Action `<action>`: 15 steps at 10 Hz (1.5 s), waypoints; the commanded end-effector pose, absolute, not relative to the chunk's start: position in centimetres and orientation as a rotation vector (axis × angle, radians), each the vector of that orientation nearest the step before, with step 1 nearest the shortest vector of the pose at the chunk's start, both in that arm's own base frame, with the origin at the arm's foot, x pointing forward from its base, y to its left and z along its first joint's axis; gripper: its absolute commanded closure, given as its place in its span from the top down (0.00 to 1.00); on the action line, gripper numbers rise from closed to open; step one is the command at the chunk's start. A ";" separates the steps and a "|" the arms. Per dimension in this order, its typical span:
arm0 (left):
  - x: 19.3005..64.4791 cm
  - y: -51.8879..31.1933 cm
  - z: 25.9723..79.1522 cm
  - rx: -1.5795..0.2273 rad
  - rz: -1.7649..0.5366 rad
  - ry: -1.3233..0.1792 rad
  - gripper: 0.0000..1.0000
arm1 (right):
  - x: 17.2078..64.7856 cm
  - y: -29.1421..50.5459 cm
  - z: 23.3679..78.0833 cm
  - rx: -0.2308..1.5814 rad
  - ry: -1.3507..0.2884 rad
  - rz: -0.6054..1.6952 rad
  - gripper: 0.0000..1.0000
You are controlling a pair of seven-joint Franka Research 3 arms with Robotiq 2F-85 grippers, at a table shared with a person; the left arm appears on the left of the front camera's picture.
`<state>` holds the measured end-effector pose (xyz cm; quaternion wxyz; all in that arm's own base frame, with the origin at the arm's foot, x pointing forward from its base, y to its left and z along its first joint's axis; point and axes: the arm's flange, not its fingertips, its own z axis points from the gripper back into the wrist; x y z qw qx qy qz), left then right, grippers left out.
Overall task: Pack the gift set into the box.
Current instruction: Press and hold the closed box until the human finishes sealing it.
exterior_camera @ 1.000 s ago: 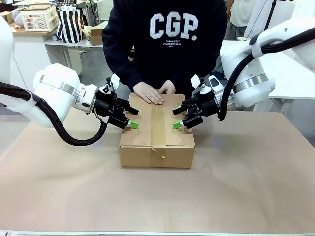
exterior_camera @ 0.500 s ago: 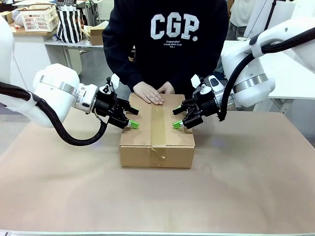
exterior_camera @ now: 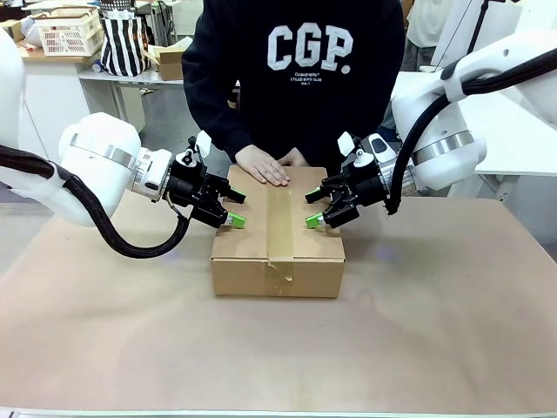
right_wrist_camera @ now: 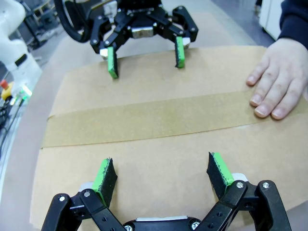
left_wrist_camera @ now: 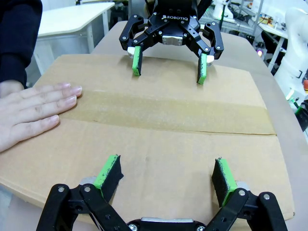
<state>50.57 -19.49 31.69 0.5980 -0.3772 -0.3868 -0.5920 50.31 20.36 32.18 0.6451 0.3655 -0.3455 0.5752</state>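
The brown cardboard box (exterior_camera: 278,266) lies closed at the table's middle, a strip of tape (exterior_camera: 280,218) along its top seam. My left gripper (exterior_camera: 233,209) stands open over the box's left top edge, and my right gripper (exterior_camera: 312,209) stands open over the right top edge. In the left wrist view my left gripper (left_wrist_camera: 167,171) has nothing between its pads above the lid (left_wrist_camera: 159,139); the right gripper (left_wrist_camera: 168,67) faces it. The same shows for my right gripper (right_wrist_camera: 161,175) in its own view. A person's hand (exterior_camera: 264,165) rests flat on the lid's far edge. The gift set is hidden.
Brown paper covers the table (exterior_camera: 435,331). The person in a black sweatshirt stands right behind the box. Far back left are a white basket (exterior_camera: 70,33), a striped bag (exterior_camera: 124,43) and a small brown box (exterior_camera: 170,59).
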 end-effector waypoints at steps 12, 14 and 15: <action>50.4 -19.3 31.3 -0.871 -1.383 -0.898 1.00 | 50.0 20.3 31.7 0.824 -0.795 1.300 1.00; 50.4 -19.3 31.3 -0.871 -1.383 -0.898 1.00 | 50.0 20.3 31.7 0.824 -0.795 1.300 1.00; 50.4 -19.3 31.3 -0.871 -1.383 -0.898 1.00 | 50.0 20.3 31.7 0.824 -0.795 1.300 1.00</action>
